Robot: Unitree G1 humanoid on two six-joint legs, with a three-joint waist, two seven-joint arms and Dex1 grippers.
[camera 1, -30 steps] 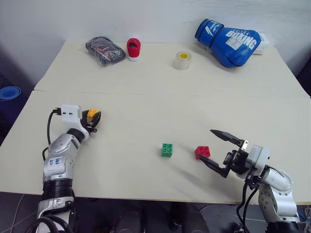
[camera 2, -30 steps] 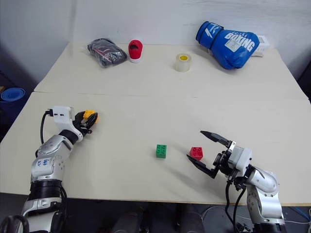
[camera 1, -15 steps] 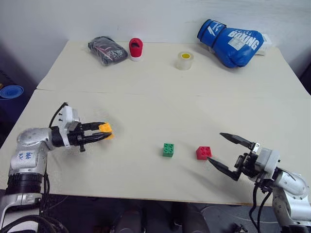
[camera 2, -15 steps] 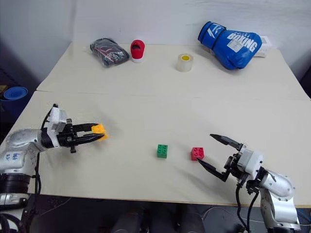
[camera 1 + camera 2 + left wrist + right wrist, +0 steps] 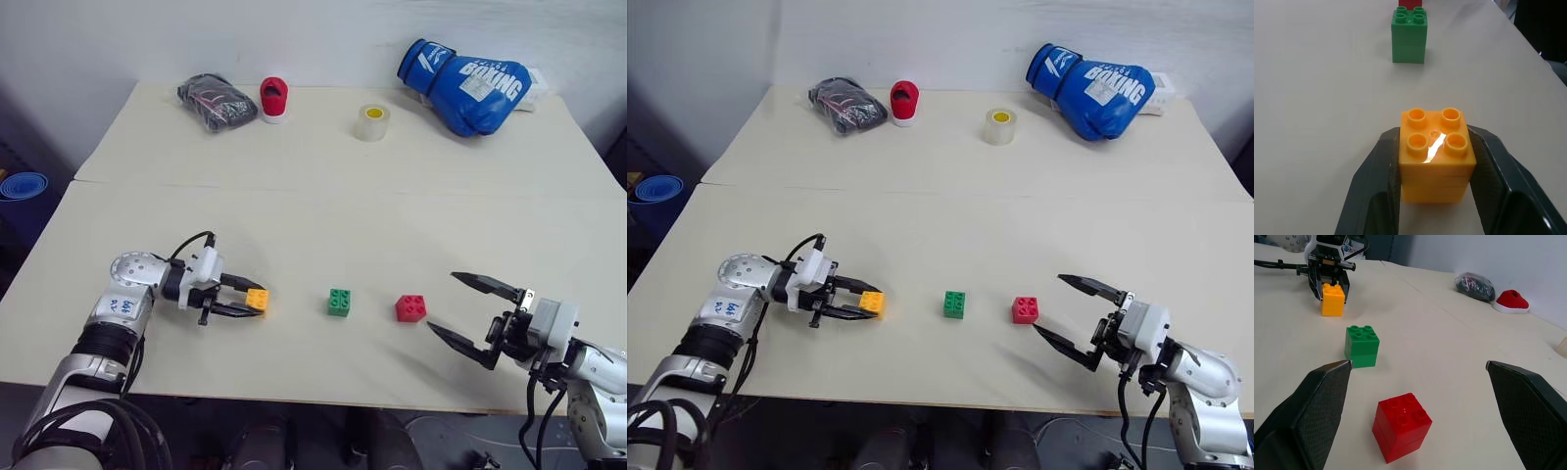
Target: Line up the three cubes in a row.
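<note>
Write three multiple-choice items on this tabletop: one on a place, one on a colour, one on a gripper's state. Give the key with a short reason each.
1. Where does the green cube stand?
A. between the orange-yellow cube and the red cube
B. beside the boxing glove
C. on the tape roll

2. What colour is the cube in the left gripper?
A. red
B. green
C. orange-yellow

3. How is the right gripper?
A. shut on the red cube
B. open, holding nothing
C. shut on the tape roll

Key: 1 A, it sits mid-row on the table. 2 C, the fingers clamp its sides. 3 B, its fingers are spread, apart from the red cube.
</note>
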